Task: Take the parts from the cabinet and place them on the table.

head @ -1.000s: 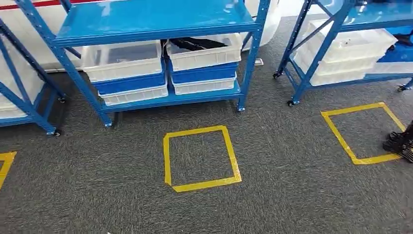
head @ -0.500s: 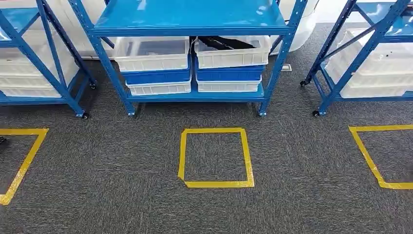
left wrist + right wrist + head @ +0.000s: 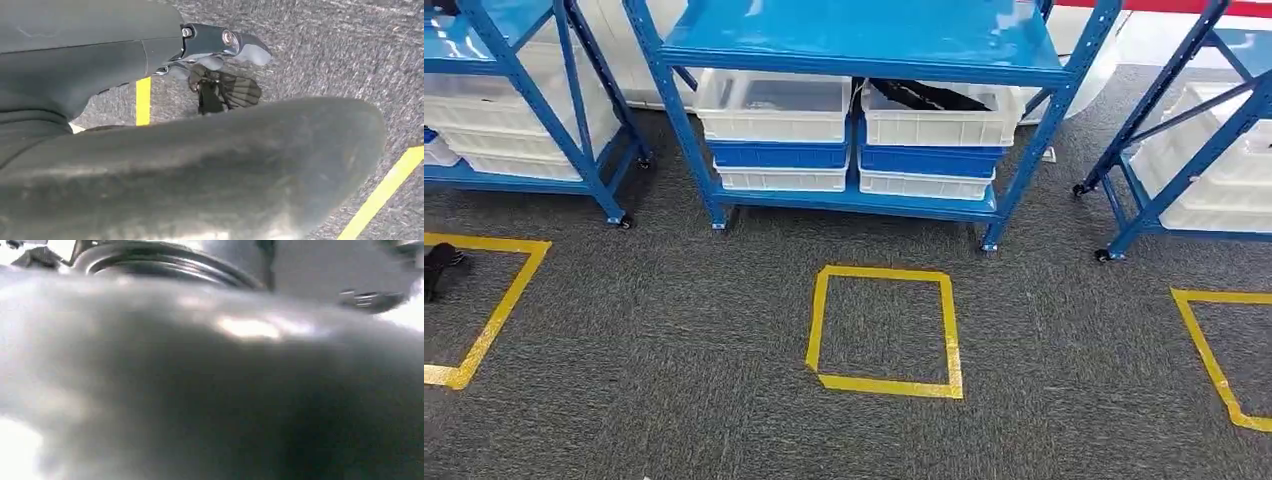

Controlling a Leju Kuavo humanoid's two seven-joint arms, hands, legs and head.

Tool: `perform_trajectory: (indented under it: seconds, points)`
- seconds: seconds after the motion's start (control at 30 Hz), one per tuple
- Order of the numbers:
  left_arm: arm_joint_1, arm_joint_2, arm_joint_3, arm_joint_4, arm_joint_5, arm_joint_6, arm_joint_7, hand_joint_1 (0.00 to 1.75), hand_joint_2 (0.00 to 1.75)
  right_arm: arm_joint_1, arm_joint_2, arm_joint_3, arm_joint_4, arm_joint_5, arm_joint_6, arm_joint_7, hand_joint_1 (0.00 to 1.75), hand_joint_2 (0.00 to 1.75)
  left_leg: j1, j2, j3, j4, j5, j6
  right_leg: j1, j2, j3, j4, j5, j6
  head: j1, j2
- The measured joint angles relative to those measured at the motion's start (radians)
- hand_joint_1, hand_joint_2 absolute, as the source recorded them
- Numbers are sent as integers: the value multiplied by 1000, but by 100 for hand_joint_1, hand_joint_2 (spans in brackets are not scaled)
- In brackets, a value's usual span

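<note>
A blue metal cabinet rack [image 3: 864, 45] stands ahead of me in the head view. Its low shelf carries two stacks of bins. The top white bin on the right [image 3: 939, 118] holds dark parts [image 3: 924, 96]. The top white bin on the left [image 3: 772, 108] looks nearly empty. Blue bins [image 3: 779, 155] and more white ones lie under them. In the left wrist view my left hand [image 3: 220, 45] hangs over the carpet, fingers stretched out and nothing in it. My right hand [image 3: 210, 380] is a grey blur close to the lens in the right wrist view.
A yellow tape square [image 3: 889, 385] marks the grey carpet before the rack. Similar racks with white bins stand to the left [image 3: 514, 70] and right [image 3: 1184, 150], each with its own tape square. A dark shoe [image 3: 439, 265] sits at the left edge.
The whole picture has slid to the right and turned, so the camera has moved. The shoes at the right edge have left the frame and a shoe has come in at the left.
</note>
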State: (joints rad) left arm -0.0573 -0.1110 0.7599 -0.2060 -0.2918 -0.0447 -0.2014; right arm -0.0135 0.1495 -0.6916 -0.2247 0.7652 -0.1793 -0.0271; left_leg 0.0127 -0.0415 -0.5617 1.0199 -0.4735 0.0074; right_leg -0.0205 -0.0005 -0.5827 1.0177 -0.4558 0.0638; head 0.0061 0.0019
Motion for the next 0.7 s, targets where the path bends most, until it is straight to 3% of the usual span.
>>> perform_trajectory:
  seconds: [0.03, 0.13, 0.17, 0.2, 0.23, 0.3, 0.33, 0.37, 0.4, 0.47, 0.5, 0.53, 0.57, 0.6, 0.67, 0.7]
  points:
    - [0, 0, 0, 0, 0, 1, 0, 0, 0, -3, 0, 0, 0, 1, 0, 0, 0, 0, -3, -4, 1, 1, -12, -5, 2, 0, 9, -3, -4, -16, -1, 0]
    - [0, 0, 1, 0, -1, 2, 0, 0, 0, -5, 0, 0, 0, 6, -2, 0, 0, 0, 3, -3, 9, -8, -26, -21, 9, 0, 13, -5, -16, -43, -5, 0]
    - [0, 1, 0, -3, -1, 2, 0, 0, 0, -3, 1, -1, -1, 7, -2, 0, 0, 0, 8, 8, 9, 4, -26, -25, -4, 1, 31, -11, -18, -53, -9, 0]
    - [0, 1, 1, -2, -2, 2, -2, 0, 0, 1, 1, -1, -1, 8, -3, 0, 0, 0, 6, 25, -5, 45, -37, -28, -3, -1, 46, -11, -27, -64, -18, 0]
    - [0, 0, 1, -2, -2, 2, -2, 0, 0, 1, 2, -2, -1, 9, -3, 0, 0, 0, 7, 32, -44, 117, -62, -32, -3, -4, 59, -11, -35, -74, -23, 0]
    - [2, 0, 1, -2, -2, 3, -2, 0, 0, 1, 2, -4, -1, 10, -4, 0, 0, 0, 8, 36, -156, 286, -111, -38, 0, -5, 81, -11, -56, -75, -23, 0]
    - [3, 0, 1, -2, -3, 3, -2, 0, 0, 2, 2, -6, -1, 10, -4, 0, 0, 0, 8, 37, -204, 339, -108, -39, 1, -5, 95, -11, -68, -75, -25, 0]
    - [4, 0, 1, -2, -2, 3, -2, 0, 0, 3, 2, -8, -1, 10, -5, 0, 0, 0, 8, 37, -226, 339, -78, -37, 1, -4, 102, -11, -81, -74, -23, 0]
    - [6, 0, 2, -2, -2, 6, -2, 0, 0, 4, 2, -8, -1, 10, -5, 0, 0, 0, 7, 37, -224, 292, -22, -33, 1, -3, 124, -12, -97, -72, -25, 0]
    - [9, 2, 2, -2, -2, 6, -2, 0, 0, 7, 4, -8, -1, 10, -5, 0, 0, 0, 3, 40, -174, 108, 113, -17, 1, -2, 171, -15, -131, -67, -26, 0]
    - [13, 3, 2, -2, -2, 7, -2, 0, 0, 10, 6, -9, -1, 10, -5, 0, 0, 0, -4, 46, -158, 60, 134, -6, -2, -3, 184, -18, -146, -63, -25, 0]
    - [13, 3, 2, -2, -2, 8, -2, 0, 0, 6, 8, -9, 0, 10, -5, 0, 0, 0, -14, 52, -135, 56, 96, -3, 11, -2, 190, -21, -157, -50, -24, 0]
    - [9, 3, 2, -2, -2, 7, -2, 0, 0, 4, 8, -9, 0, 10, -5, 0, 0, 0, -16, 53, -134, 59, 81, 0, 4, -3, 200, -37, -162, -42, -25, 0]
    - [9, 3, 2, -2, -3, 7, -3, 0, 0, 1, 8, -9, 0, 10, -6, -1, 0, 0, -18, 48, -126, 45, 69, 9, 6, -6, 239, -45, -156, -33, -26, 0]
    - [9, 3, 2, -2, -3, 7, -3, 0, 0, -3, 7, -9, -1, 10, -6, -1, 0, 0, -15, 40, -91, 21, 53, 19, 14, -4, 217, 10, -111, 3, -26, 0]
    - [13, 2, 2, -2, -3, 7, -3, 0, 0, -3, 7, -9, -2, 10, -6, -1, 0, 0, -10, 38, -59, -1, 43, 24, 10, -3, 164, 104, -82, 1, -23, 0]
